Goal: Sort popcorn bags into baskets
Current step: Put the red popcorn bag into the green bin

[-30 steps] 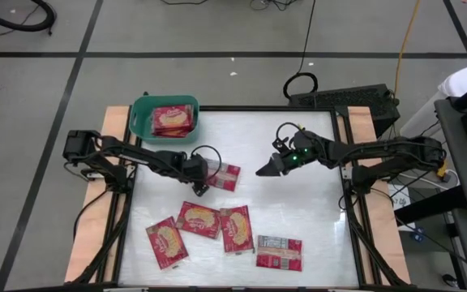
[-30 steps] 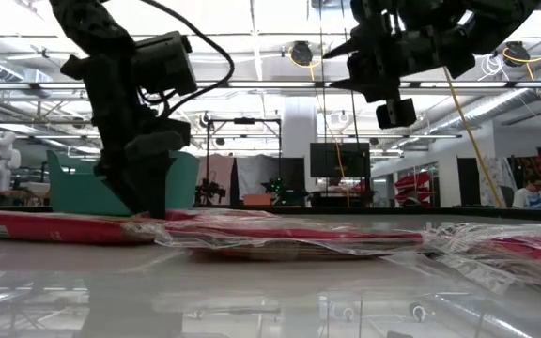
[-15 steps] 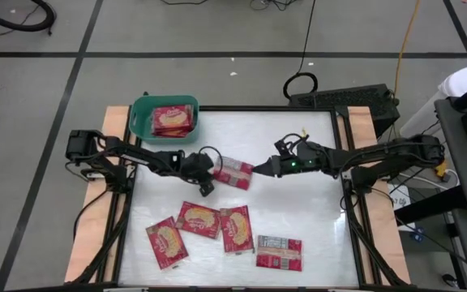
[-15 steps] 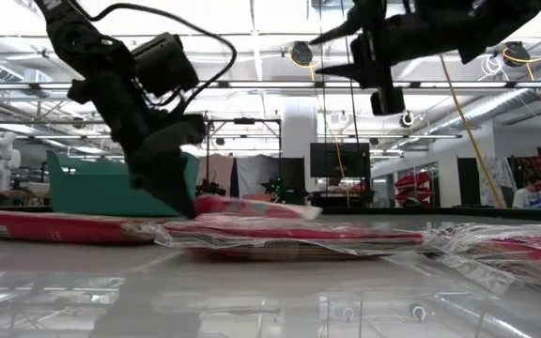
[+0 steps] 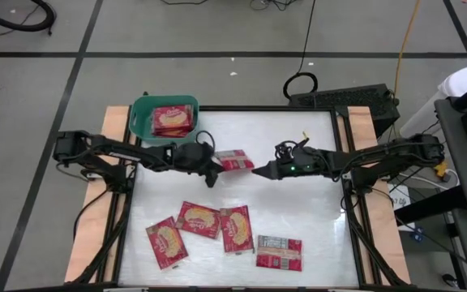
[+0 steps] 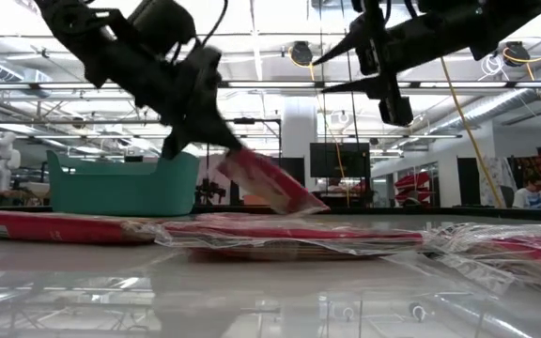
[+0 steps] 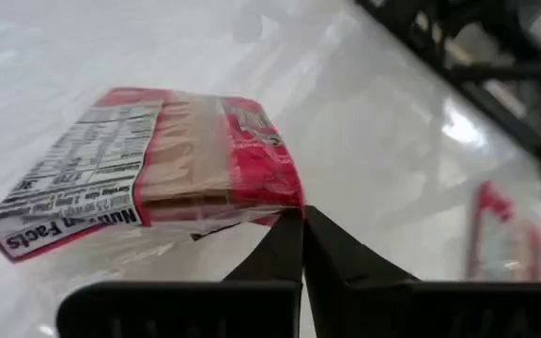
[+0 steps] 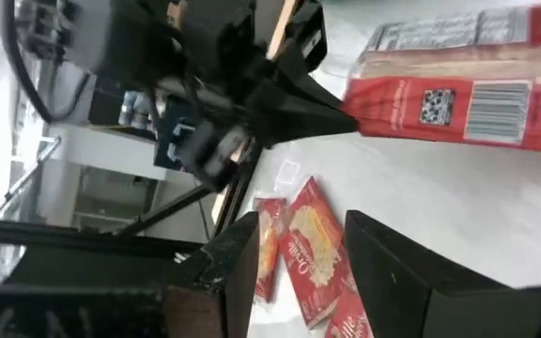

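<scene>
1. Over the middle of the white tabletop (image 5: pixel 298 219), high view: left gripper (image 5: pixel 214 168) clamped on the edge of a red popcorn bag (image 5: pixel 234 160), the bag lifted between the two arms. Right gripper (image 5: pixel 259 170) just beside that bag's far edge, jaws partly apart, nothing in them. Teal basket (image 5: pixel 140 109) at the tabletop's far left corner, with a small stack of red packets (image 5: pixel 173 120) inside. Four more packets (image 5: pixel 218 229) flat along the near side, the rightmost showing a grey-white label panel.

2. At tabletop height, low view: held bag (image 6: pixel 269 181) tilted steeply, upper end pinched in the left gripper (image 6: pixel 216 148), lower end over bare tabletop, well behind the flat packets (image 6: pixel 280 233). Basket (image 6: pixel 120 186) behind on the left. Right gripper (image 6: pixel 322 75) high above, apart from the bag. A person (image 6: pixel 532 192) seated far back on the right.

3. Past the left arm's own fingers, left wrist view: jaws shut tight on the clear edge of the bag (image 7: pixel 158 174), nutrition panel facing the camera.

4. Past the right arm's own fingers, right wrist view: jaws spread, empty; the bag (image 8: pixel 458 94) ahead with barcode showing, gripped at one end by the other arm's gripper (image 8: pixel 332 113); flat packets (image 8: pixel 303 246) on the tabletop beyond.
</scene>
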You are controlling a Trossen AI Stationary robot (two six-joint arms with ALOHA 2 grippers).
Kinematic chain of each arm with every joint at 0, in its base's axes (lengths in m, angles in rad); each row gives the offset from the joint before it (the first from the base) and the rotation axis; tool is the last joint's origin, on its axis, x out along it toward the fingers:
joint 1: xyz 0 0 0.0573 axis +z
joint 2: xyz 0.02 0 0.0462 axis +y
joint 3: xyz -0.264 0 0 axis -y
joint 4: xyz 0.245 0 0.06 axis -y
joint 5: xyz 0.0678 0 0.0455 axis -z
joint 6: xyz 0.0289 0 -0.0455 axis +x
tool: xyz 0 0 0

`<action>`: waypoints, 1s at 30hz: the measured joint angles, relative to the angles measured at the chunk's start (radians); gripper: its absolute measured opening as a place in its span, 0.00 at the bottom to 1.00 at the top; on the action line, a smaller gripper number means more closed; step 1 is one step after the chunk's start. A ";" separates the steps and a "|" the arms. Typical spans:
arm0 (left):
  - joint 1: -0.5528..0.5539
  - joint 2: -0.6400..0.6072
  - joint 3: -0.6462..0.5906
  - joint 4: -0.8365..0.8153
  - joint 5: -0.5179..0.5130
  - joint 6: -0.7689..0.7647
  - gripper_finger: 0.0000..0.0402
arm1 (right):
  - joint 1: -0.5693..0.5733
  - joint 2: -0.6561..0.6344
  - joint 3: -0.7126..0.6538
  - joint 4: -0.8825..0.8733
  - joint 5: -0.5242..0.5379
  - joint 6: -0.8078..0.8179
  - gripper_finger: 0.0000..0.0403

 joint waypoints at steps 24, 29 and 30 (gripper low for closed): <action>0.105 -0.179 0.064 0.212 0.127 -0.577 0.00 | -0.168 0.021 0.436 -0.452 -0.054 -0.926 0.62; 0.123 -0.177 0.063 0.253 0.158 -0.599 0.00 | -0.198 0.038 0.475 -0.544 -0.057 -1.071 0.64; 0.126 -0.178 0.063 0.262 0.164 -0.611 0.00 | -0.202 0.045 0.475 -0.540 -0.060 -1.083 0.64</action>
